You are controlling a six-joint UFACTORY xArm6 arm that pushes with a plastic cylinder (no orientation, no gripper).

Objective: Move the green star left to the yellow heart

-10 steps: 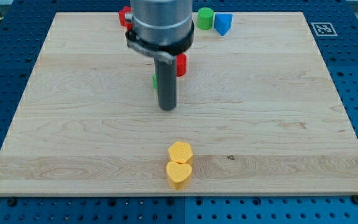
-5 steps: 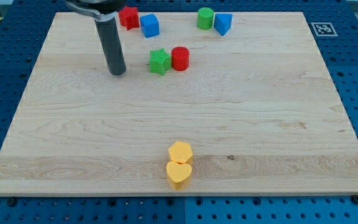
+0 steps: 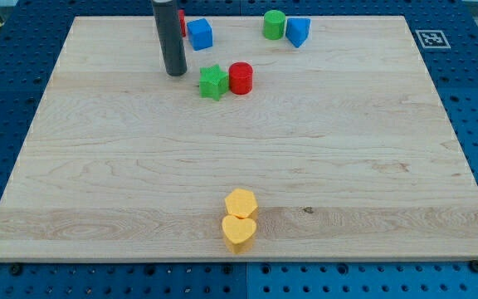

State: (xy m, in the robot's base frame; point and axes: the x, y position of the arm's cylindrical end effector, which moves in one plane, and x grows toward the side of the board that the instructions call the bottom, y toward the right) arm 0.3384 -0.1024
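The green star (image 3: 213,82) lies in the upper middle of the wooden board, touching a red cylinder (image 3: 241,78) on its right. The yellow heart (image 3: 239,232) sits near the view's bottom edge of the board, touching a yellow hexagon-like block (image 3: 241,203) just above it. My tip (image 3: 175,73) is on the board a short way to the left of the green star and slightly above it, apart from it.
A blue cube (image 3: 199,34) and a red block (image 3: 181,22), partly hidden behind the rod, sit near the view's top. A green cylinder (image 3: 274,24) and a blue triangular block (image 3: 298,31) lie at the top right. The board (image 3: 98,191) ends near all view edges.
My tip swung from below the green star to the far left, then moved up and right, ending close to the star's upper left. The green star and the red cylinder have moved slightly up; no other block has moved.
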